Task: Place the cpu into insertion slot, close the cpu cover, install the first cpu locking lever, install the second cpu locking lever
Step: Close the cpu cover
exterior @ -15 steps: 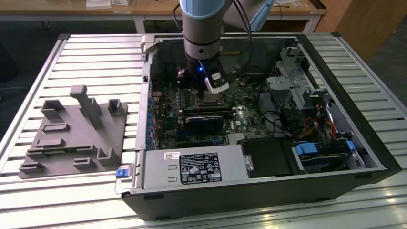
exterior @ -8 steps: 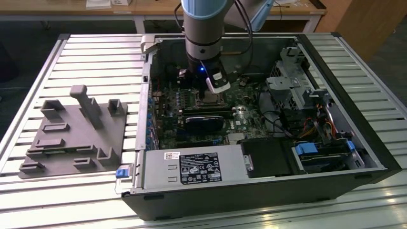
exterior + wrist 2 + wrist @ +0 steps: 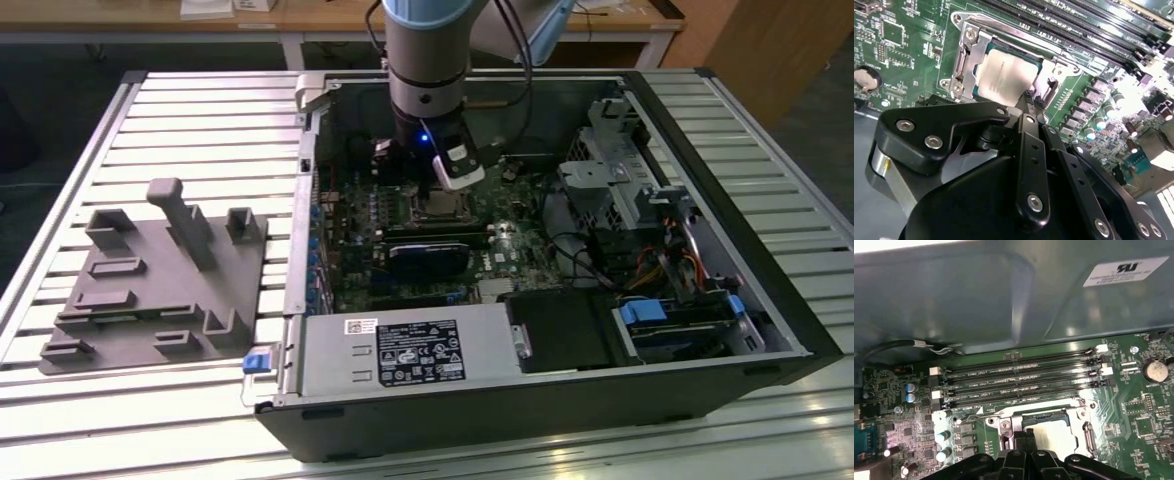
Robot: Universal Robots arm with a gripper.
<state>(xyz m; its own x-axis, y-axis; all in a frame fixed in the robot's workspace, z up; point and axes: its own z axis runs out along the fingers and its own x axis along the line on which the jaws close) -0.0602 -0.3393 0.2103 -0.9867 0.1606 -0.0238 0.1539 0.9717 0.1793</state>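
The cpu [image 3: 1004,75] lies flat in the insertion slot [image 3: 1044,416], its silvery top showing. The cpu cover [image 3: 968,57] is a silvery frame lying down around the chip's edges, and it also appears in the first wrist view as the cpu cover [image 3: 1087,432]. My gripper [image 3: 1031,97] is shut, its black fingertips together at the socket's edge beside the chip, with nothing visible between them. In the exterior view the gripper [image 3: 449,193] hangs just over the cpu [image 3: 438,208] inside the open computer case. I can make out the locking levers.
Long black memory slots [image 3: 1024,375] run beside the socket, close to the case wall [image 3: 979,300]. Capacitors [image 3: 1099,122] and a coin battery [image 3: 1155,371] stand nearby. The case also holds a power supply box [image 3: 400,350] and a drive cage [image 3: 614,170]. A grey fixture [image 3: 160,270] lies outside.
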